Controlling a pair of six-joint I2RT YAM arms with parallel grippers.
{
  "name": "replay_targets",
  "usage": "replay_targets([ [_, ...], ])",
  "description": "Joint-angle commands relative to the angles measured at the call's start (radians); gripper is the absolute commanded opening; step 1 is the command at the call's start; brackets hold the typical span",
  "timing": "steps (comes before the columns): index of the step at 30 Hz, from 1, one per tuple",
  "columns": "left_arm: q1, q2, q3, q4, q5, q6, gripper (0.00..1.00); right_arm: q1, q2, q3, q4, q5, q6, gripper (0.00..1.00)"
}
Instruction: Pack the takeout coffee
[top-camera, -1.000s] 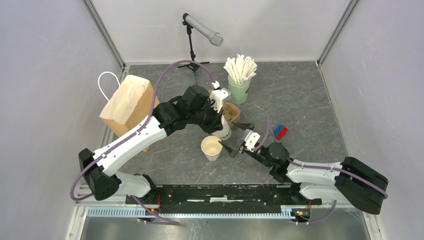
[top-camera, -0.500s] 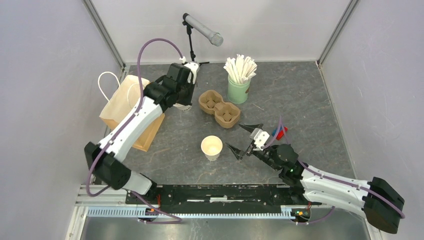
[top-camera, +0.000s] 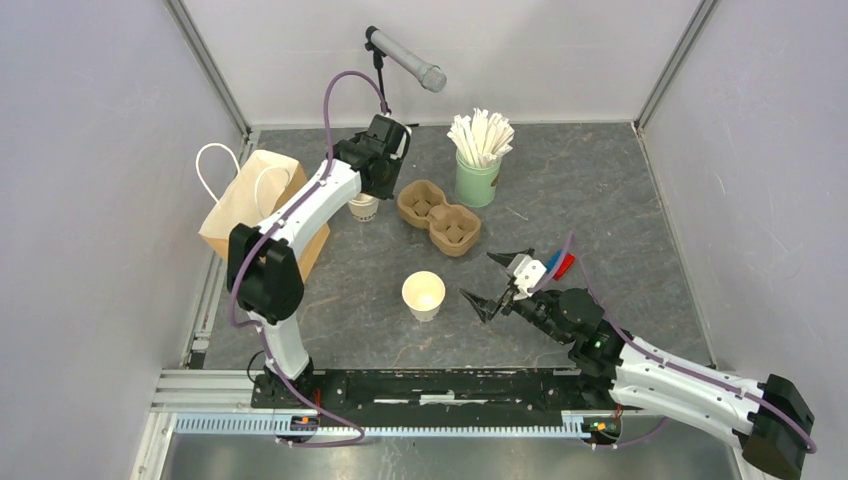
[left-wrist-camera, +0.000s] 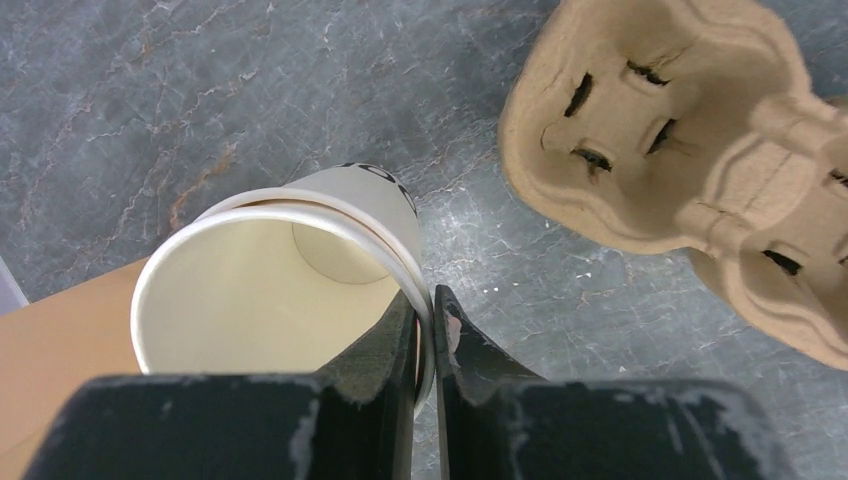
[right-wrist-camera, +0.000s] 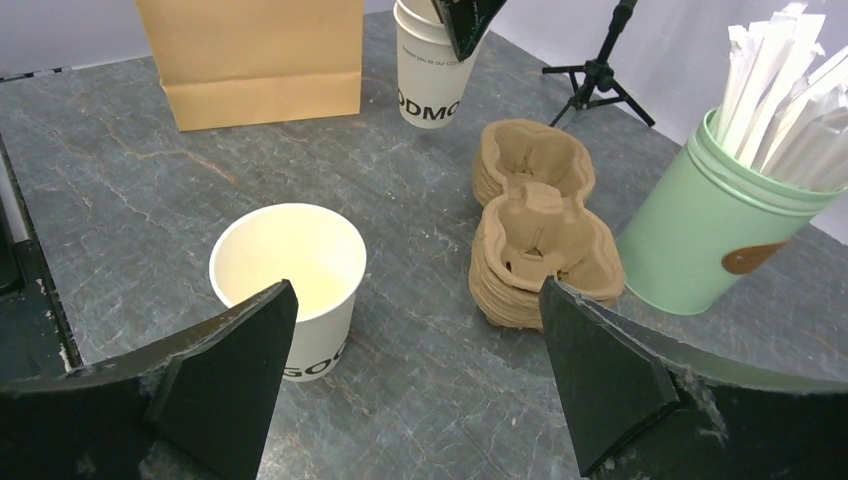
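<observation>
- The right claw (right-wrist-camera: 417, 288) hovers low over the near part of the table (top-camera: 600, 190). Its jaws are spread wide and grip nothing.
- Just behind that arm's wrist lies a small red and blue thing (top-camera: 562, 264). It is too small for me to make out.
- The cup (right-wrist-camera: 300, 270) stands upright just ahead of the right claw, near its left finger but not touching it. It is white with dark print, and its top is open.
- Past the cup, a brown pulp carrier (right-wrist-camera: 535, 240) with two wells sits flat on the table. It looks like several nested together.
- Right of the carrier and close beside it is a green tin (right-wrist-camera: 700, 240) packed with white sticks (right-wrist-camera: 780, 100).
- Farther back on the left, the left claw (left-wrist-camera: 425, 298) is pinched shut on the rim of a stack (left-wrist-camera: 300, 280) of nested white cups. One finger is inside the rim and one outside.
- The stack is upright. I can't tell whether it rests on the table.
- A brown paper bag (top-camera: 255, 215) with white handles is just left of the stack, at the table's left edge.
- At the very back a grey mic (top-camera: 405, 58) tilts on its stand.
</observation>
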Motion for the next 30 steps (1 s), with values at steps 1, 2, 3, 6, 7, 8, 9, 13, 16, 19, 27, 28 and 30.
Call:
replay_targets([
  [1, 0.013, 0.033, 0.027, 0.032, 0.007, 0.045, 0.17, 0.003, -0.013, 0.081, -0.085, 0.032, 0.029, 0.98],
  [2, 0.014, 0.039, 0.020, 0.041, 0.013, 0.047, 0.18, 0.003, -0.013, 0.091, -0.103, 0.031, 0.029, 0.98],
  [3, 0.016, 0.046, 0.014, 0.050, 0.017, 0.050, 0.18, 0.003, -0.015, 0.101, -0.116, 0.031, 0.029, 0.98],
  [6, 0.020, 0.077, 0.013, 0.053, 0.021, 0.057, 0.20, 0.003, -0.025, 0.113, -0.146, 0.036, 0.028, 0.98],
  [7, 0.023, 0.082, 0.011, 0.056, 0.027, 0.059, 0.21, 0.003, -0.029, 0.112, -0.150, 0.042, 0.028, 0.98],
  [8, 0.025, 0.086, 0.009, 0.059, 0.035, 0.059, 0.21, 0.003, -0.035, 0.111, -0.154, 0.048, 0.028, 0.98],
  [9, 0.027, 0.089, 0.008, 0.061, 0.038, 0.059, 0.22, 0.004, -0.039, 0.109, -0.155, 0.052, 0.029, 0.98],
  [13, 0.027, 0.086, 0.007, 0.060, 0.045, 0.061, 0.27, 0.003, -0.047, 0.120, -0.196, 0.084, 0.058, 0.98],
  [16, 0.027, 0.076, 0.019, 0.034, 0.047, 0.061, 0.37, 0.003, -0.044, 0.146, -0.241, 0.088, 0.101, 0.98],
  [19, 0.027, 0.054, 0.058, -0.018, 0.058, 0.061, 0.49, 0.003, -0.037, 0.166, -0.297, 0.087, 0.177, 0.98],
  [27, 0.025, -0.141, 0.146, -0.122, 0.314, 0.017, 1.00, 0.003, 0.005, 0.214, -0.573, 0.369, 0.629, 0.98],
  [28, 0.025, -0.179, 0.135, -0.122, 0.347, 0.005, 1.00, 0.003, 0.015, 0.240, -0.643, 0.430, 0.704, 0.98],
  [30, 0.025, -0.248, 0.101, -0.123, 0.436, -0.017, 1.00, 0.003, 0.039, 0.288, -0.822, 0.532, 0.851, 0.98],
])
